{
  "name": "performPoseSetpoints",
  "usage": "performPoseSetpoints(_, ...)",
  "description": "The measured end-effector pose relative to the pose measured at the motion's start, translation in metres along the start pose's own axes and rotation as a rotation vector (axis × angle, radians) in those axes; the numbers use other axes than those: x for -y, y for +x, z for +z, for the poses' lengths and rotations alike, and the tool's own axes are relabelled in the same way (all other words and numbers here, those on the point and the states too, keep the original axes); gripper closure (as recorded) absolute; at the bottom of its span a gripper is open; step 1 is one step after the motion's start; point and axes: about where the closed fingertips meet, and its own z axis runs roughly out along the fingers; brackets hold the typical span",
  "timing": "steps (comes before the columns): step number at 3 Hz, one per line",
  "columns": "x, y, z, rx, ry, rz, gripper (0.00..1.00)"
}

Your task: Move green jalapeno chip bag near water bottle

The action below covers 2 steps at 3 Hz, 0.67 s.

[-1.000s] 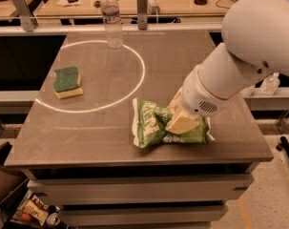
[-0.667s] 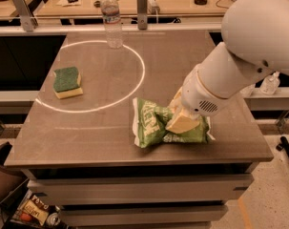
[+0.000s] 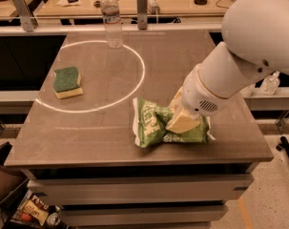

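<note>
The green jalapeno chip bag (image 3: 151, 123) lies on the grey table (image 3: 87, 137) at the front right, pinched in the middle. My gripper (image 3: 181, 120) comes down from the white arm on the right and is shut on the bag's right half, with cream fingers (image 3: 182, 124) pressing into it. The bag rests on the table top. The water bottle (image 3: 111, 18) stands upright at the far edge of the table, left of centre and well away from the bag.
A green-and-yellow sponge (image 3: 67, 81) lies at the left, inside a white circle line (image 3: 134, 56) marked on the table. Two metal posts (image 3: 142, 1) stand along the back edge. A small bottle (image 3: 269, 84) sits on a ledge at the right. A bin (image 3: 34, 209) is below left.
</note>
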Motion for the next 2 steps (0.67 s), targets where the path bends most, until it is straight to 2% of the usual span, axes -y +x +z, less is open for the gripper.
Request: performPoseSetpoints(2,0.0001,-0.0001,-0.0002,0.0,0.0,0.0,1.0)
